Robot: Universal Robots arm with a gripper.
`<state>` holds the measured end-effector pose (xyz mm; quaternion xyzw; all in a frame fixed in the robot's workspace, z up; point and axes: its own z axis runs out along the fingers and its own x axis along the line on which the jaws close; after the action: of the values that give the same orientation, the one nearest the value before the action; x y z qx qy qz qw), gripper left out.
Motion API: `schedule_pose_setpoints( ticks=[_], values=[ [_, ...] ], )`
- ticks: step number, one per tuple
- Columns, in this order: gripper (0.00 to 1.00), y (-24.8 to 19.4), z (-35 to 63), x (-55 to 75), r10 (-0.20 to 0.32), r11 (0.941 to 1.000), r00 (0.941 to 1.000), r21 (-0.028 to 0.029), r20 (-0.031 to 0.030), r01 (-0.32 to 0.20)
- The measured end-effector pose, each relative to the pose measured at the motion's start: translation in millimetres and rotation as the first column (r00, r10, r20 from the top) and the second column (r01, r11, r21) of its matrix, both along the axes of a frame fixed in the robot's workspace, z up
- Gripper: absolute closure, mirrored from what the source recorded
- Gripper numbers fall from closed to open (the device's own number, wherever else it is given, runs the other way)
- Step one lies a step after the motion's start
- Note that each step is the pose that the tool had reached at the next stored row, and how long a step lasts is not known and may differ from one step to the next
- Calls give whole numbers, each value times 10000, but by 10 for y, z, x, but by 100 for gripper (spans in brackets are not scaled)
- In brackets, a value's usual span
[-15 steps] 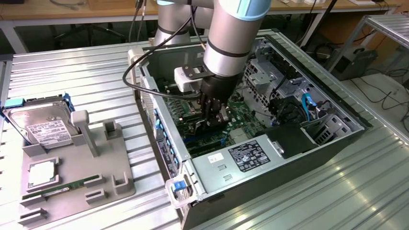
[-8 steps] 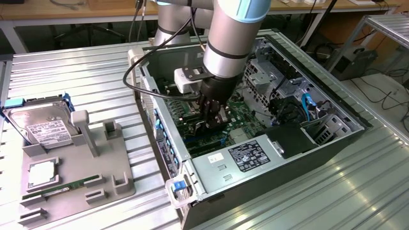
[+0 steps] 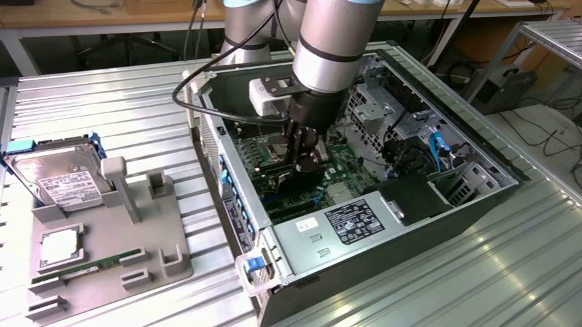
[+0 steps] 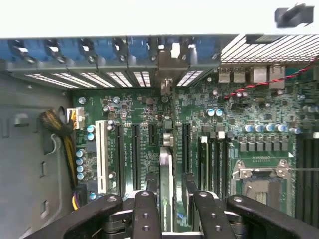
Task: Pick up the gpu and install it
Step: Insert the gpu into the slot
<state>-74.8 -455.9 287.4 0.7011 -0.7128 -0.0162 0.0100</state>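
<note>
A: Where is the gpu (image 4: 166, 172)?

B: Standing on its edge between the tool's open fingers, inside the computer case (image 3: 437, 225). It stands on the green board (image 4: 209, 104), lined up along the long slots (image 4: 134, 149).

— Where? Standing on edge: gpu (image 4: 166, 174), thin and dark, seen edge-on, upright on the green board among the long slots.

— And the far end? Silvery bracket up against the rear slot openings. In the exterior view, mostly hidden.
</note>
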Motion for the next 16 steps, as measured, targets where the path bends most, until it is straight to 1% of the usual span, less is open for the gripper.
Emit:
schedule_pose_setpoints(
  ticks=[3, 4, 5, 6, 7, 9, 13, 16],
  values=[
    [68, 17, 11, -4, -1, 10000, 10000, -5, 23, 1],
    [75, 28, 11, -10, 0, 10000, 10000, -18, 34, 0],
    [75, 41, 10, -24, -1, 10000, 10000, -39, 46, 1],
    [87, 53, 9, -49, 0, 10000, 10000, -66, 61, 1],
    [89, 61, 3, -72, 0, 10000, 10000, -85, 78, 1],
    [89, 79, -20, -135, 0, 9999, 9999, -139, 109, 1],
    [89, 89, -67, -179, 3, 9999, 9999, -167, 117, -1],
    [89, 90, -110, -192, 7, 9998, 9999, -177, 118, -5]
  ],
)
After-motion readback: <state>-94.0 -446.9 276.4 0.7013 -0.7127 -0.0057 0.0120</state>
